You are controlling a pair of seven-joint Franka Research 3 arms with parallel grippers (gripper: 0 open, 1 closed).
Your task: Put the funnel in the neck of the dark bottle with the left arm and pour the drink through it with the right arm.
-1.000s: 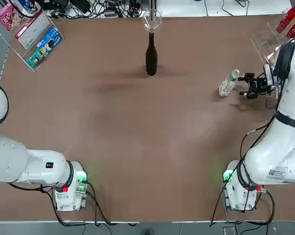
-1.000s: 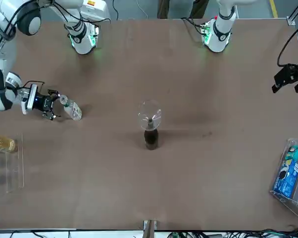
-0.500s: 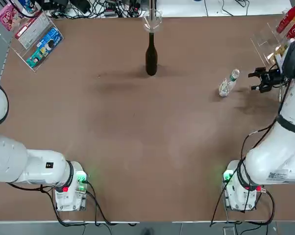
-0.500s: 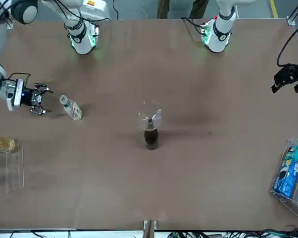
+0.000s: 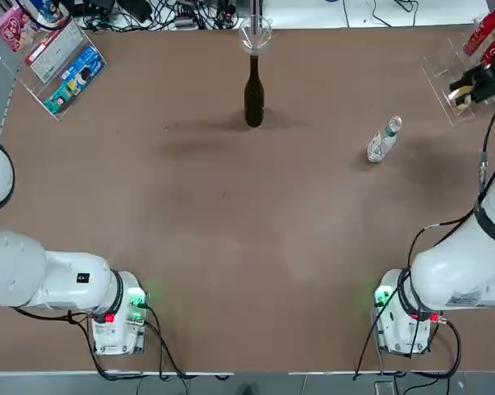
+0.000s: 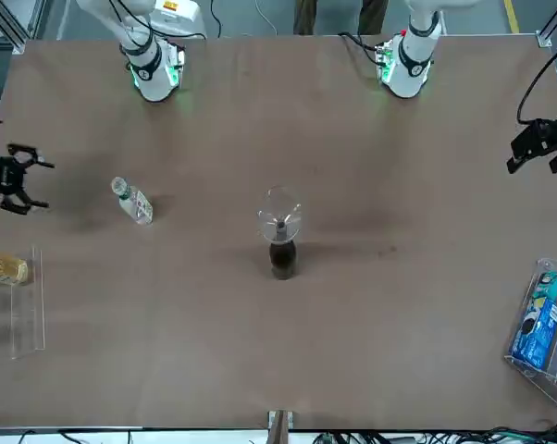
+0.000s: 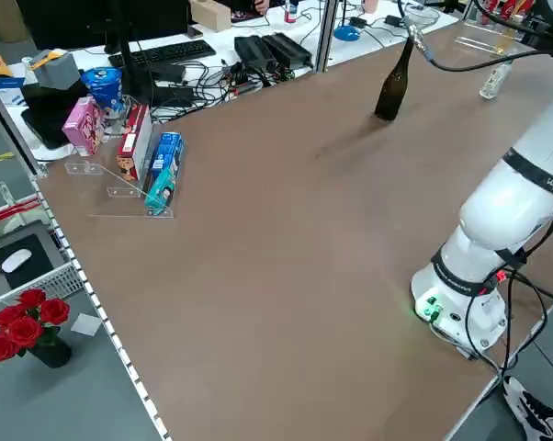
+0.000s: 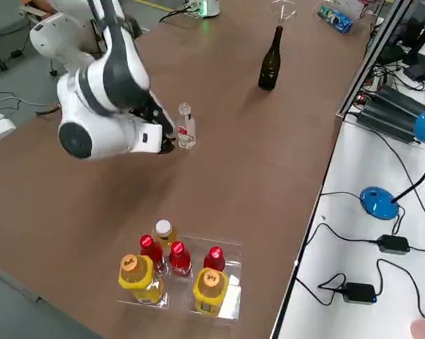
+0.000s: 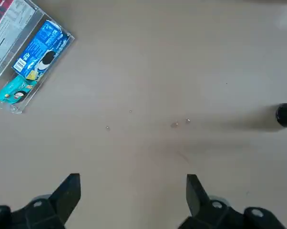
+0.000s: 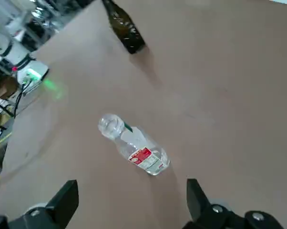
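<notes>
Funnel (image 6: 279, 215) already sits in the neck of the dark bottle (image 5: 253, 92), at 12 o'clock on the worktop (image 5: 231, 230) in the top view. Drink bottle (image 5: 382, 140) stands upright w/ cap on, toward 2 o'clock, untouched by either arm.

Change: a sec ago the right claw (image 6: 12, 178) was right beside the drink; now it has pulled away to the 3 o'clock edge, near the clear rack of bottles (image 8: 177, 268), fingers apart, holding nothing. Drink hasn't moved.

Left claw (image 6: 540, 146) hangs parked on the opposite side, fingers apart, empty.

Likely meaning: pour is done; right arm has set the emptied bottle down and is withdrawing.
</notes>
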